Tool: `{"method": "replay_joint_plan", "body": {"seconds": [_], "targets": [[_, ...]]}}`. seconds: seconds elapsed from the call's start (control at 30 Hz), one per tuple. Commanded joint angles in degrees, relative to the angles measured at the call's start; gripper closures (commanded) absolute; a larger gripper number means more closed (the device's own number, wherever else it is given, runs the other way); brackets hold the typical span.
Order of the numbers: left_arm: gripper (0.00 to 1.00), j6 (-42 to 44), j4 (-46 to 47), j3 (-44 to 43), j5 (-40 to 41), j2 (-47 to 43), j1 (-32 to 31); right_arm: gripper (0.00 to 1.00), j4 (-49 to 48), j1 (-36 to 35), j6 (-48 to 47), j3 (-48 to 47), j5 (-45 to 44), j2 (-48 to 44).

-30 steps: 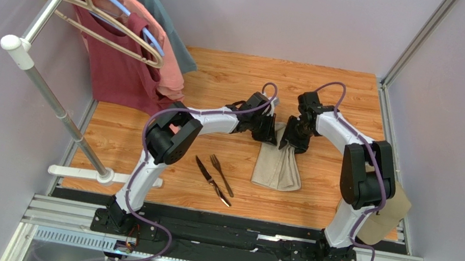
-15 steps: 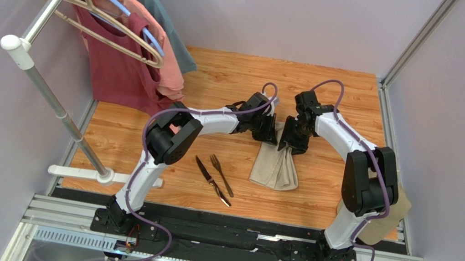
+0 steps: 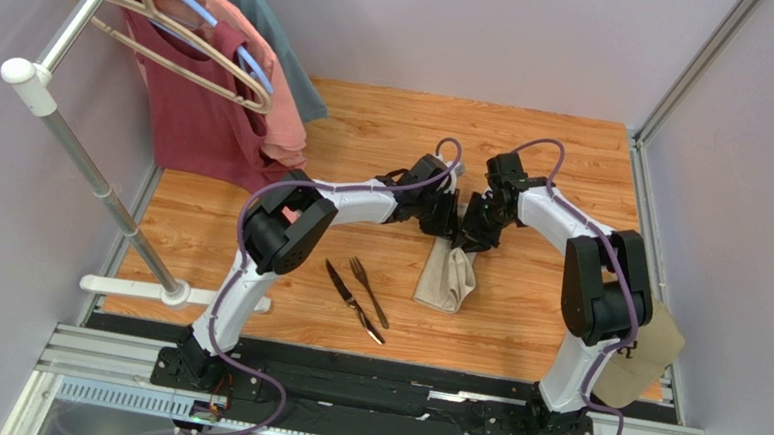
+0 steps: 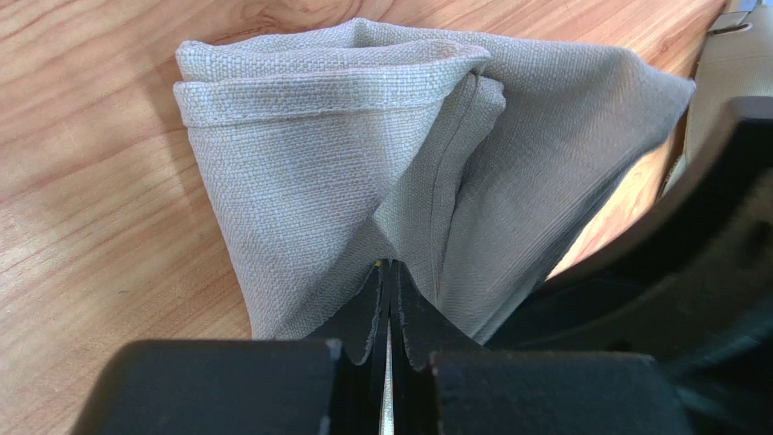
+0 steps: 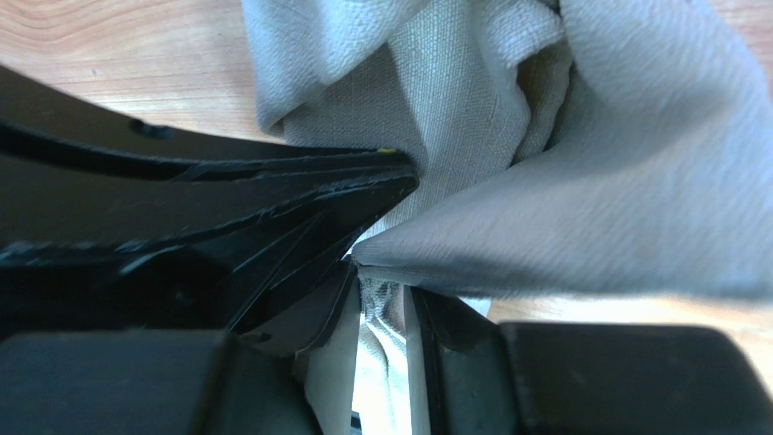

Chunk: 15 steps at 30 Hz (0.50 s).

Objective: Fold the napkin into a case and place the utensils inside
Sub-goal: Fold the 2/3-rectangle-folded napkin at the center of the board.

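Note:
The beige-tan napkin (image 3: pixel 447 277) lies bunched and doubled over on the wood table, its middle lifted between both grippers. My left gripper (image 3: pixel 448 227) is shut on the napkin partway along; in the left wrist view the napkin (image 4: pixel 399 163) fans out from the pinched jaws (image 4: pixel 391 272). My right gripper (image 3: pixel 467 234) sits right beside it, closing on a fold of the napkin (image 5: pixel 508 154), cloth showing between its fingers (image 5: pixel 386 304). The dark fork (image 3: pixel 369 290) and knife (image 3: pixel 353 300) lie side by side to the napkin's left, untouched.
A clothes rack (image 3: pixel 81 137) with red and pink shirts (image 3: pixel 216 100) stands at the left. A tan cap (image 3: pixel 641 359) hangs over the table's right front edge. Walls close in the table on three sides.
My right gripper has moved left toward the left gripper, bringing a fold of the napkin along. The napkin has narrowed and is more bunched than before. The left arm has barely moved.

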<state>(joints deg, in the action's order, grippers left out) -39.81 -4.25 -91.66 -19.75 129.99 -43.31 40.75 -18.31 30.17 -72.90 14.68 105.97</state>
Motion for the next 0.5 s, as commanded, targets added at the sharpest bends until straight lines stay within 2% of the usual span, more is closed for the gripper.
{"method": "replay_joint_plan", "body": {"seconds": [0.0,0.2,0.37,0.47], "targets": [[0.99,0.00,0.30,1.30,0.41,-0.79,-0.46,0.75,-7.61,0.20,1.47,2.14,3.51,0.64],[0.98,-0.71,-1.28,0.78,0.15,-1.58,-0.46,0.76,-13.15,0.81,1.21,5.40,6.68,0.64],[0.91,-1.23,-5.50,0.51,1.90,-4.65,-0.02,0.77,-14.91,1.69,0.68,7.68,7.03,0.37],[0.83,-0.01,-8.31,0.69,2.43,-7.20,0.59,0.77,-15.18,2.13,0.15,8.39,7.29,0.46]]}}
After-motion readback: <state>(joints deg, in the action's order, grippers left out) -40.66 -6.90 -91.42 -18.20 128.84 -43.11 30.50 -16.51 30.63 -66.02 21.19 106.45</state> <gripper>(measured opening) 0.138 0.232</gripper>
